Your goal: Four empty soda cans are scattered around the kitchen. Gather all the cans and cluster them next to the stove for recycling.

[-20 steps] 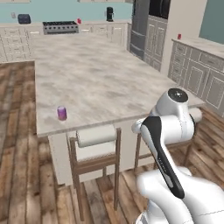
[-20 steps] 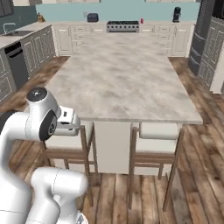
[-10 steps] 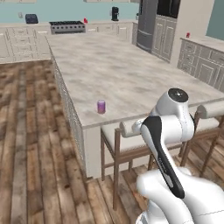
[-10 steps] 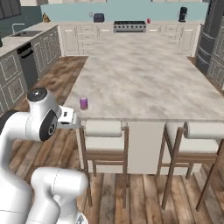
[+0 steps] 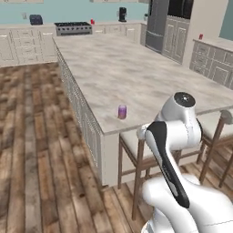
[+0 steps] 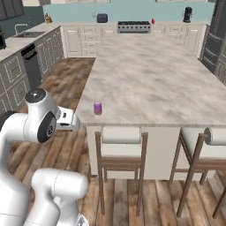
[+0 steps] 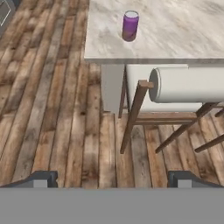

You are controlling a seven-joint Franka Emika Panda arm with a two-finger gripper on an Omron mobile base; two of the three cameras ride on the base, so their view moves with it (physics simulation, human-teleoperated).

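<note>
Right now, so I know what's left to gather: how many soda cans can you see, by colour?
Purple soda can: 1
Red soda cans: 2
Total: 3

One purple soda can (image 5: 122, 111) stands on the island surface (image 5: 136, 73). Two red soda cans show farther off: one (image 5: 92, 21) beside the stove (image 5: 73, 28), one (image 5: 200, 36) on the right-hand surface. Two wooden stools (image 6: 120, 145) with pale cushions sit at the island. One stove, one toaster (image 5: 36, 19), one coffee maker (image 5: 122, 14), and one fridge (image 5: 157, 22) line the walls.
</note>
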